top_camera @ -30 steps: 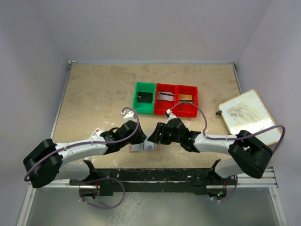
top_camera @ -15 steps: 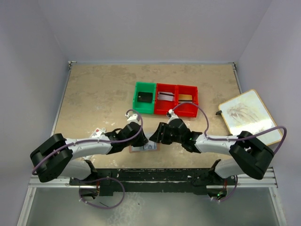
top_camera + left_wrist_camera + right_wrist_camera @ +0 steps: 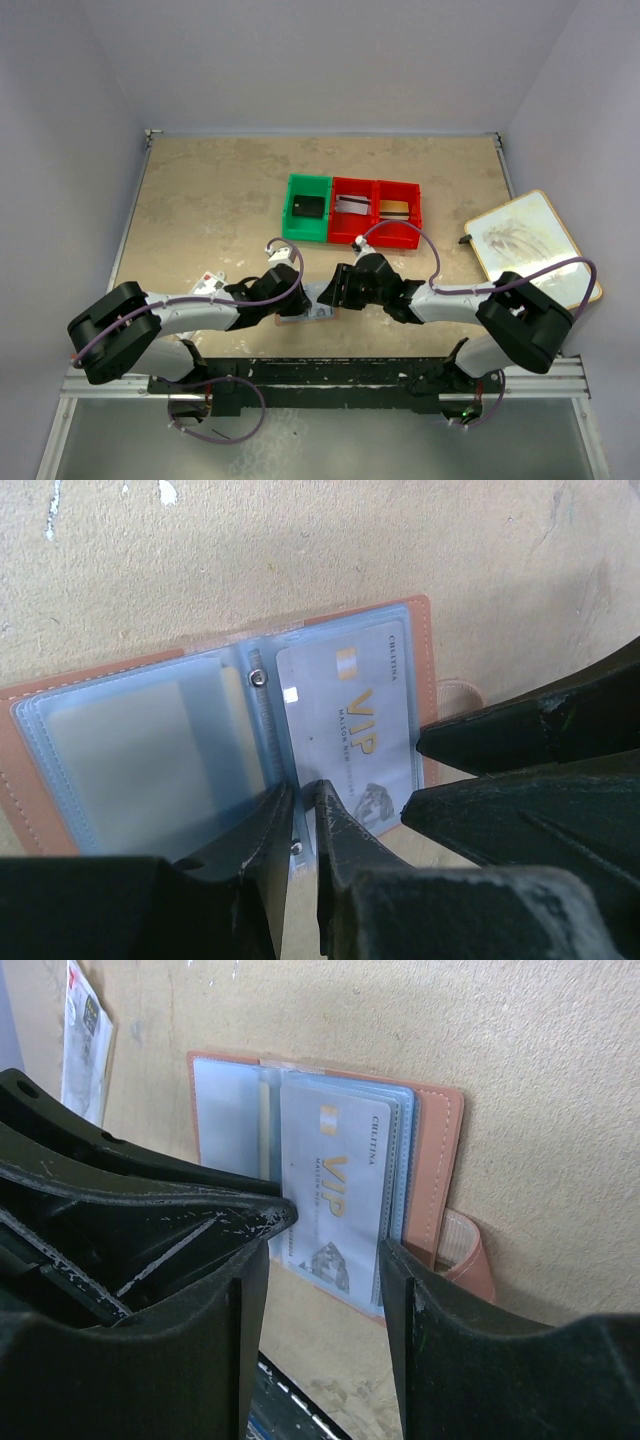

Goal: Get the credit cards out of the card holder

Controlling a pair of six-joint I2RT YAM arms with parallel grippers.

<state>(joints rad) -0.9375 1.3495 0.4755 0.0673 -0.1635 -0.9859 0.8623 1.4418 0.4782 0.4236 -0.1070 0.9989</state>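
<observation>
The reddish-brown card holder (image 3: 427, 650) lies open on the table by the near edge, its blue-grey clear sleeves fanned out. A pale VIP credit card (image 3: 350, 725) sits in the top right sleeve. My left gripper (image 3: 302, 788) is down on the holder's middle, its jaws a narrow slit apart, pinching the riveted sleeve binding. My right gripper (image 3: 325, 1250) is open, with its fingers at either side of the VIP card's (image 3: 335, 1200) near end. From above, both grippers (image 3: 290, 298) (image 3: 326, 294) meet over the holder (image 3: 318, 314) and hide most of it.
A green bin (image 3: 307, 208) and two red bins (image 3: 352, 210) (image 3: 397, 210) stand mid-table, each holding a card-like item. A framed board (image 3: 530, 245) lies at the right edge. A white packet with a red mark (image 3: 208, 281) lies left of the holder. The holder's strap loop (image 3: 465, 1250) curls at its right.
My left gripper has come down onto the holder's binding and its jaws have narrowed. The right gripper has closed in slightly and shifted a little.
</observation>
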